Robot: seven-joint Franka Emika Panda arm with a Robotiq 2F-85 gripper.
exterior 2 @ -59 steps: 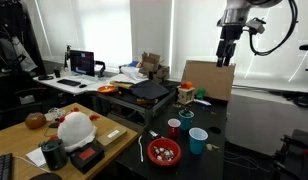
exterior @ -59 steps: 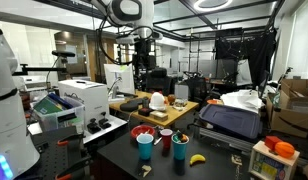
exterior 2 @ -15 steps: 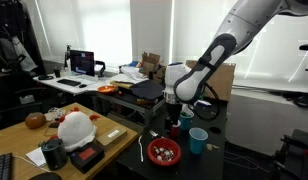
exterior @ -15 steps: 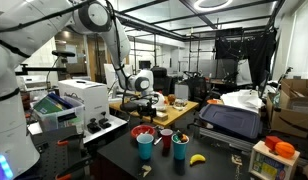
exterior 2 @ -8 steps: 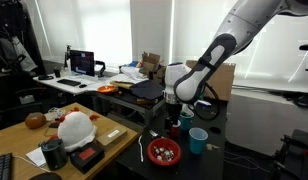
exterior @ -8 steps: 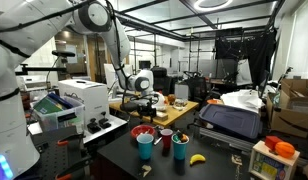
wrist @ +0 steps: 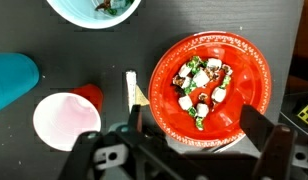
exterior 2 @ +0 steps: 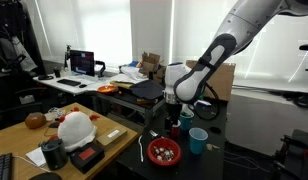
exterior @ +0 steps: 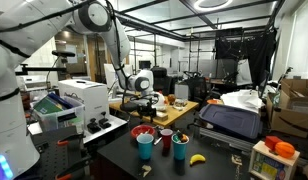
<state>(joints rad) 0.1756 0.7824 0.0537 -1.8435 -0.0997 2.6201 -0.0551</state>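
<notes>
The pincer (wrist: 194,140) hangs wide open and empty, right over the red bowl (wrist: 206,88) of food on the dark tabletop (wrist: 19,25). I'd say lower it straight, straddling one rim, clear of the fork (wrist: 131,85) just beside it.

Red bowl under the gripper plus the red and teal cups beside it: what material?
Red bowl: likely plastic, glossy, with uniform colour and soft highlights along the rim. Red cup: probably plastic, red outside with a pale matte inside. Teal cup: probably plastic too, in an even satin colour. The picture is too blurred to rule out glazed ceramic.
</notes>
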